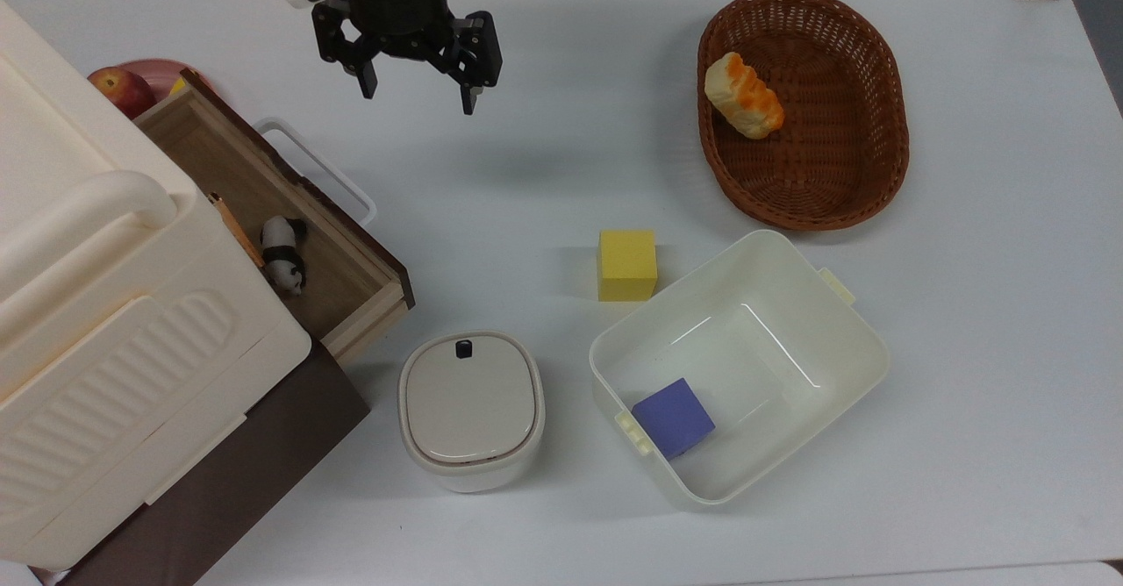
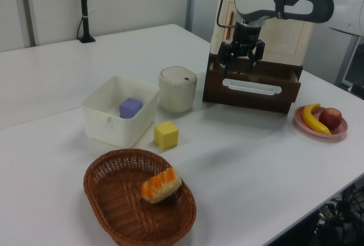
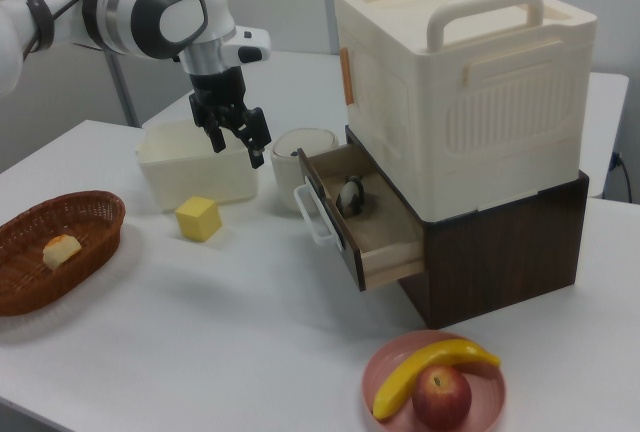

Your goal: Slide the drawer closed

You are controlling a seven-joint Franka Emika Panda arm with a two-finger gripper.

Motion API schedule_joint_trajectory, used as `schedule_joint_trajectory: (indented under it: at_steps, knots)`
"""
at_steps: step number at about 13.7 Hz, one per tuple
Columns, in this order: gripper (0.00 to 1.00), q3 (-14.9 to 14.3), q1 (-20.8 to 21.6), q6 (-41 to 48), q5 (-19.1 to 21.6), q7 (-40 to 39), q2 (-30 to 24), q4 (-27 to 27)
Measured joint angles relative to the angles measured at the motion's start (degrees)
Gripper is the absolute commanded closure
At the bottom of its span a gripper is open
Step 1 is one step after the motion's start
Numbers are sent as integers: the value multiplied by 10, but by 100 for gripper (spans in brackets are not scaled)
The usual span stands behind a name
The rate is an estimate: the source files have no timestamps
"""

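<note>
One open drawer (image 1: 289, 209) holds one panda (image 1: 282, 253).

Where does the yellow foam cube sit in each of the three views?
Top view: yellow foam cube near centre, just off the white plastic tub.
Left view: lower centre, between tub and brown wicker basket.
Right view: left of centre, before the tub.
Shared landmark: the tub.

A yellow cube (image 1: 627, 265) sits just at eleven o'clock of the white tub (image 1: 842, 323) holding a purple cube (image 1: 674, 417). A wicker basket (image 1: 864, 174) at the tub's one o'clock holds a bread roll (image 1: 744, 96).
</note>
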State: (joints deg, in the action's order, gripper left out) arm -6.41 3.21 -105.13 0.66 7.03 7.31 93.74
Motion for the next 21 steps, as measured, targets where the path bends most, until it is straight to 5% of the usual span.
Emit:
schedule_joint_trajectory:
  at_steps: [3,6,11,21]
  knots:
    - [2,-1,-1,0,0,-2,0,-1]
    - [16,-2,-2,0,0,-12,0,-1]
    - [92,-2,-2,0,0,-13,-1,-1]
    - [100,-26,-7,0,0,94,17,9]
